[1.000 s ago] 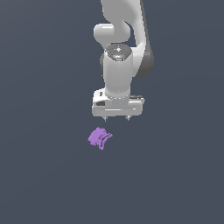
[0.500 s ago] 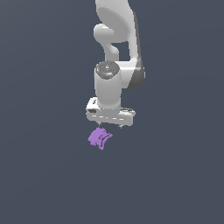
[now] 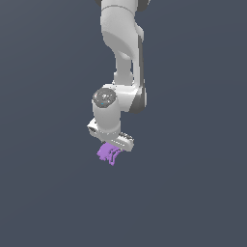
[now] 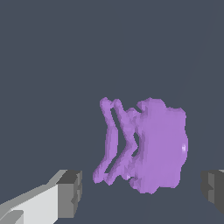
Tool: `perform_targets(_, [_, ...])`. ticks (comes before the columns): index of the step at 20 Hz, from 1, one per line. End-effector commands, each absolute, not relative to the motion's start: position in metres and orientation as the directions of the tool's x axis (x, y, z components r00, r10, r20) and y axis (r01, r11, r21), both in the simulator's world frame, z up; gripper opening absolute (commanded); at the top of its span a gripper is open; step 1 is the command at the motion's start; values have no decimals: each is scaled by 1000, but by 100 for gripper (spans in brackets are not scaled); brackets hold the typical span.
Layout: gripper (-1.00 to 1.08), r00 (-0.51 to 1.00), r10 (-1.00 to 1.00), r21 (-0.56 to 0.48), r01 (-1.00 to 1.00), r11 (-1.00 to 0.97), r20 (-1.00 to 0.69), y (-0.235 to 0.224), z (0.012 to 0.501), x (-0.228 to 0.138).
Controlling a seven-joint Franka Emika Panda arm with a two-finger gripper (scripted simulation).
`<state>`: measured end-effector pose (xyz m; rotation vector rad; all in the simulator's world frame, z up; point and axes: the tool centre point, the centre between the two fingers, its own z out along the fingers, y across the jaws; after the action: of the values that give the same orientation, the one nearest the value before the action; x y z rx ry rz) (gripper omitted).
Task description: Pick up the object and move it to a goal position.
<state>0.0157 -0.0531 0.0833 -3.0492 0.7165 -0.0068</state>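
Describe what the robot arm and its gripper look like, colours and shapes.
The arm is glossy white, built of rounded, tube-like segments with dark grey bands along the joints. A round grey cap with small markings, too small to read, sits on the wrist joint. The gripper is a flat white bar. In the wrist view its fingers are white with blocky dark grey pads. No cables show.

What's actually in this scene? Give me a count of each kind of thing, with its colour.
White robot arm with fingers: 1
Light-purple lumpy object: 1
Dark grey floor: 1
Total: 3
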Motion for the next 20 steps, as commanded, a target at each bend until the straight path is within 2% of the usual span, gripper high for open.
perform_targets(1, [100, 873, -487, -6, -487, -873, 1, -61, 74, 15])
perform_targets(13, [100, 850, -526, 0, -526, -850, -1, -68, 58, 14])
perform_targets(20, [100, 848, -530, 0, -530, -848, 0, -69, 26, 13])
